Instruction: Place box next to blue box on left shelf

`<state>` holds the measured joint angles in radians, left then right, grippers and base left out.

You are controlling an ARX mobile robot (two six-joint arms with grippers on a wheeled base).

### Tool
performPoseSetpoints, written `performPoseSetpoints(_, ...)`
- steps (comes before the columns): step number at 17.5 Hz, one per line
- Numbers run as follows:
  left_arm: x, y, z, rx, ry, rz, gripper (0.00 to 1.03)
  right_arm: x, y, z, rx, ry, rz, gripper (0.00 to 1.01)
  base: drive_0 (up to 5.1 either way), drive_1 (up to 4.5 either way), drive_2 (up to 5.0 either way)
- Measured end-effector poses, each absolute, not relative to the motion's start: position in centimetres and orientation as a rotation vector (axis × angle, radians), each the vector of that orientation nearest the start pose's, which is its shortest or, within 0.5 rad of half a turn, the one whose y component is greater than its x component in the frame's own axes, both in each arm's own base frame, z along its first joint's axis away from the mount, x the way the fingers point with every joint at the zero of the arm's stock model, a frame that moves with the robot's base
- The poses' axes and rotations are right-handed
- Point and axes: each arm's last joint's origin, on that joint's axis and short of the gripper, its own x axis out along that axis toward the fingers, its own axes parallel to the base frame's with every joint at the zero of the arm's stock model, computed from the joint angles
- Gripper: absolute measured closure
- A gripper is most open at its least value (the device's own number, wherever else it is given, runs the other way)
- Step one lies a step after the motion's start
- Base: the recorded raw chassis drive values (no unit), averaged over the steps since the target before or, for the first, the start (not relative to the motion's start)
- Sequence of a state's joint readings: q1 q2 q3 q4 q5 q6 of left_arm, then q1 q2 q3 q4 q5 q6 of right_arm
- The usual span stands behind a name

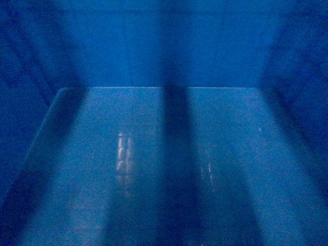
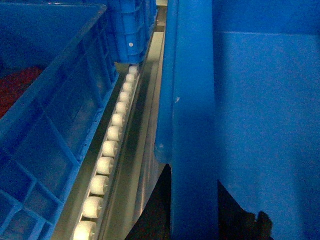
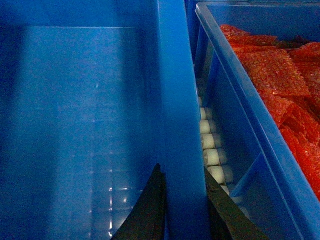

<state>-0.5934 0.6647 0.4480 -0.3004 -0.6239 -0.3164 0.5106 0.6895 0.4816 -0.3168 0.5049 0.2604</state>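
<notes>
The box fills the head view: I look down onto its scuffed blue floor (image 1: 154, 169) and its far wall. Neither gripper shows there. In the left wrist view my left gripper (image 2: 194, 175) is shut on the box's left wall rim (image 2: 192, 100), with one dark finger on each side. In the right wrist view my right gripper (image 3: 182, 168) is likewise shut on the right wall rim (image 3: 175, 100). Another blue box (image 2: 50, 125) stands just left of a roller track, apart from the held box.
White rollers (image 2: 107, 150) in a metal rail run between the held box and the left neighbour. On the right, a blue crate (image 3: 235, 115) full of orange-red packets (image 3: 280, 75) sits close by, with rollers (image 3: 210, 150) in the narrow gap. A further blue crate (image 2: 130, 30) stands behind.
</notes>
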Motion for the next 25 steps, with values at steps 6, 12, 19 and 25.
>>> performPoseSetpoints(6,12.9,-6.6,22.7,-0.016,0.413,0.096,0.94,13.7,6.1,23.3,0.001,0.454,-0.054,0.89,0.0,0.0,0.0)
performPoseSetpoints(12,12.9,-6.6,22.7,-0.016,0.413,0.096,0.94,13.7,6.1,23.3,0.001,0.454,-0.054,0.89,0.0,0.0,0.0)
performPoseSetpoints(19,12.9,-6.6,22.7,-0.016,0.413,0.096,0.94,13.7,6.1,23.3,0.001,0.454,-0.054,0.89,0.0,0.0,0.0)
performPoseSetpoints(25,13.0,-7.1,22.0,0.042,0.187,0.207,0.92,13.7,7.2,22.9,-0.094,0.228,-0.176,0.87,0.0,0.0,0.0)
